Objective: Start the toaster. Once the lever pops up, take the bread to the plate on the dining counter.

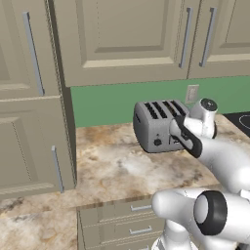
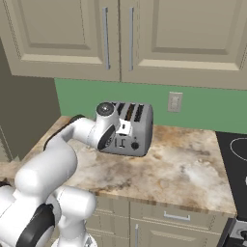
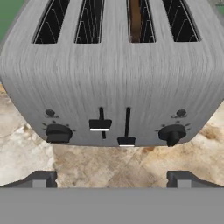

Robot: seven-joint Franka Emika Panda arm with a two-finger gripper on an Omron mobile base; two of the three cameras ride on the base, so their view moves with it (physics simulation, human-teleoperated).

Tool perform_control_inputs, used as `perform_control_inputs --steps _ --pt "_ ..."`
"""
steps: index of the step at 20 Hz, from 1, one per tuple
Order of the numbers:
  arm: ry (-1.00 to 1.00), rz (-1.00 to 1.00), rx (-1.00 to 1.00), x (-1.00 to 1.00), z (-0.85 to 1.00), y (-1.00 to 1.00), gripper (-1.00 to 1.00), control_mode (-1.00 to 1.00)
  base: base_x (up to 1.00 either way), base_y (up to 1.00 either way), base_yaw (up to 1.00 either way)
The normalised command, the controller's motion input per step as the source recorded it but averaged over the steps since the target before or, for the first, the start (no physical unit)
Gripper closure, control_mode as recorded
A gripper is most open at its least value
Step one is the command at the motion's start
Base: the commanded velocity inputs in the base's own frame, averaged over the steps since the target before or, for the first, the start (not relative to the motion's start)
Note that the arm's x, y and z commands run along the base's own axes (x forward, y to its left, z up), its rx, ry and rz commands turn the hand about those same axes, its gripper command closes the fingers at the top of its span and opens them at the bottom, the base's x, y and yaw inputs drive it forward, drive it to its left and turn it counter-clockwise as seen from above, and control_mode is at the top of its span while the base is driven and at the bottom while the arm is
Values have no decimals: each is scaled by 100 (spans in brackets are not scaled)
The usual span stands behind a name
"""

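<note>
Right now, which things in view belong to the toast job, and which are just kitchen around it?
Job:
toaster on the marbled worktop
bread, brown slice in the third slot from the left in the hand view
gripper, open, facing the toaster's levers

Just there:
wall outlet
stovetop
upper cabinets
drawers

Ahead of the gripper (image 3: 111,179) we find the toaster (image 3: 112,78) in brushed grey metal, matt, with fine vertical grain. Its knobs (image 3: 172,133) and levers (image 3: 99,124) look like dark matt plastic. Beneath it the worktop (image 3: 131,168) is smooth marbled stone.
</note>
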Motion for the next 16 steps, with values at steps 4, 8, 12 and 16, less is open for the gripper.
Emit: perform_control_inputs --steps 4,8,12,16 --pt "-1 0 0 -9 20 0 -100 -100 0 0 0" --pt "-6 0 0 -13 17 0 -100 -100 0 0 0" --pt "-10 0 0 -13 21 0 -100 -100 0 0 0" --pt "-11 0 0 -7 19 0 -100 -100 0 0 0"
